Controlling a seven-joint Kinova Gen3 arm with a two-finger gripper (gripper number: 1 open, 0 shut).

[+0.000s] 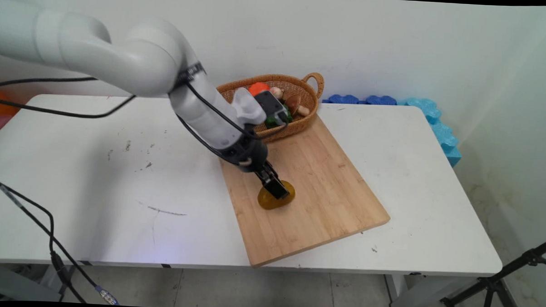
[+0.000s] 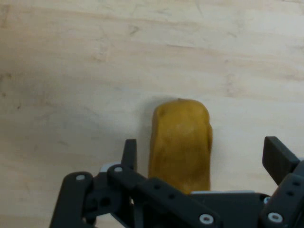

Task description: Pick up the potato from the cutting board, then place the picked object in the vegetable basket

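White table (image 1: 95,174), bamboo cutting board (image 1: 326,182) angled across it. Yellow-brown potato-like piece (image 2: 180,142) lies flat mid-board, gripper (image 2: 204,164) low over it, fingers (image 2: 129,154) spread either side, not pinching. Wicker basket (image 1: 314,80) of toy food at board's far end.

Overhead main, close hand view (sharing board (image 1: 299,190)).

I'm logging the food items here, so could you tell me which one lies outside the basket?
The yellow-brown potato-like piece on the cutting board, between the open gripper's fingers; the others sit in the wicker basket.
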